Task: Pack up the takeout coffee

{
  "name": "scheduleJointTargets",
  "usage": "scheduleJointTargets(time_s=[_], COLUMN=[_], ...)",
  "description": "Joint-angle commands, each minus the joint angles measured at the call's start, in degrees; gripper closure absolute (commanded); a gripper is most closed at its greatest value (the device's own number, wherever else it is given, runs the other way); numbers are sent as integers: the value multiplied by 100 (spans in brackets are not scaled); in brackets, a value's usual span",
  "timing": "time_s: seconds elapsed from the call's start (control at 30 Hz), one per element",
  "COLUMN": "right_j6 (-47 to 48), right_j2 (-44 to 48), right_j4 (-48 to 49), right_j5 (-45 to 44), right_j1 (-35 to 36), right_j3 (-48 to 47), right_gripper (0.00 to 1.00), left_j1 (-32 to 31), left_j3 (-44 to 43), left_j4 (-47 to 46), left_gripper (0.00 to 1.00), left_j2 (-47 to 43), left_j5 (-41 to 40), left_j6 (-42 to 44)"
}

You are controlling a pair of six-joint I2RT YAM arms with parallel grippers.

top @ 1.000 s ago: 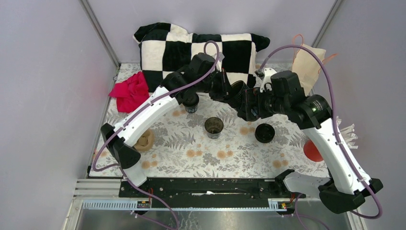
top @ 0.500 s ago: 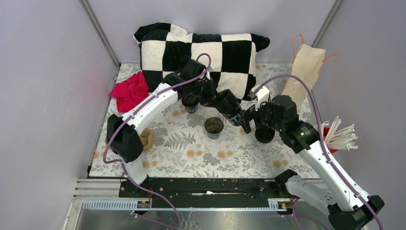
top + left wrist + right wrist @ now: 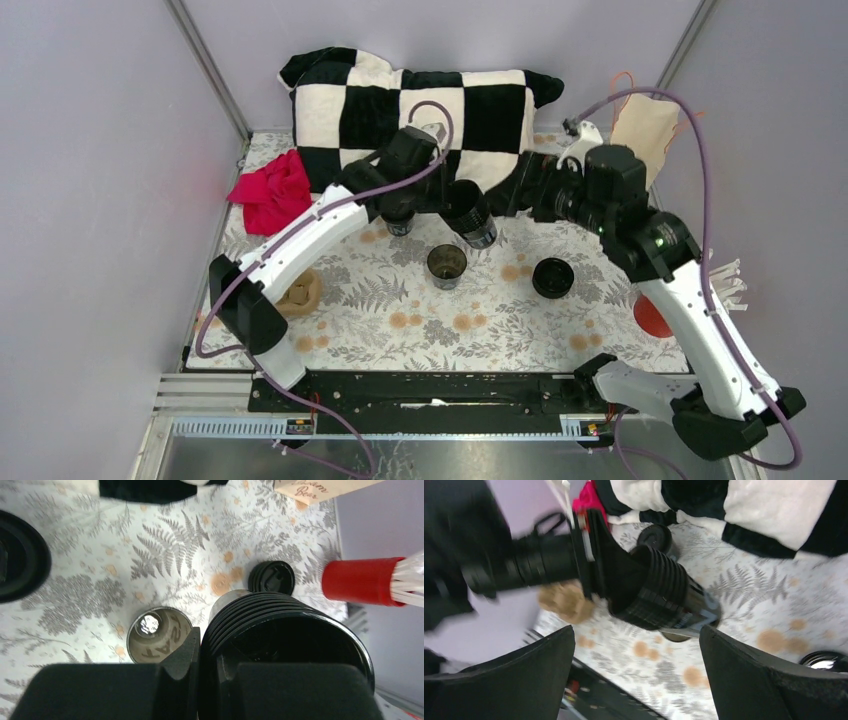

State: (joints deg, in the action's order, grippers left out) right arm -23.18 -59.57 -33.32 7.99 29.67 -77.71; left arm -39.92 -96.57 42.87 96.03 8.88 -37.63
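Nearest me on the left of the surface [image 3: 480,330] sits the brown pulp carrier [image 3: 302,292], with nothing in it that I can see. On the near right stands the red cup of straws [image 3: 360,581]. A little farther in, a small stack of black lids sits right of centre. To its left an open black cup [image 3: 447,264] stands upright and uncovered. The two are apart, with bare surface between them.

Beyond the open cup and to its left, a lidded black cup [image 3: 655,536] stands upright, partly under my left arm in the overhead view. So the coffee is not packed yet: one cup looks capped, one needs its lid, and neither is in the carrier.

My left claw [image 3: 205,660] is nearly closed, pinching the wall of a stack of nested black cups [image 3: 280,615]. It holds the stack tilted in the air just beyond the open cup. My right claw [image 3: 636,640] is spread as wide as it goes and holds nothing. It faces the stack from the right, near the checkered pillow [image 3: 430,100].

I judge the step in hand to be dealing with this spare stack. The next move calls for gripping it with my right claw. Then my right claw should fetch a lid and seat it squarely on the open cup before either cup goes to the carrier.

At the far edge, a red cloth [image 3: 270,190] lies left of the pillow and a paper bag [image 3: 645,125] leans in the right corner.
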Motion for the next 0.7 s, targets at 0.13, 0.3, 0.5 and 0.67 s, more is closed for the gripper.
scheduleJointTargets(time_s=[0.13, 0.3, 0.5, 0.67], right_j6=[-1961, -1620, -1584, -1519], right_j2=[-1729, -2395, -2114, -2094], right_j4=[-2770, -3229, -2468, -1943], right_j5=[-1376, -1847, -1932, -2349], right_j1=[19, 20, 76, 392], right_j3=[-2567, -2954, -1804, -1187], right_gripper=[0, 11, 26, 38], left_j1=[-1007, -1320, -1349, -1344], left_j3=[-729, -1328, -1476, -1831], left_j4=[-513, -139, 138, 534], left_gripper=[100, 100, 100, 100], left_j2=[230, 589, 761, 988], left_j5=[-2993, -3359, -3293, -3222], left_j6=[772, 718, 413, 117])
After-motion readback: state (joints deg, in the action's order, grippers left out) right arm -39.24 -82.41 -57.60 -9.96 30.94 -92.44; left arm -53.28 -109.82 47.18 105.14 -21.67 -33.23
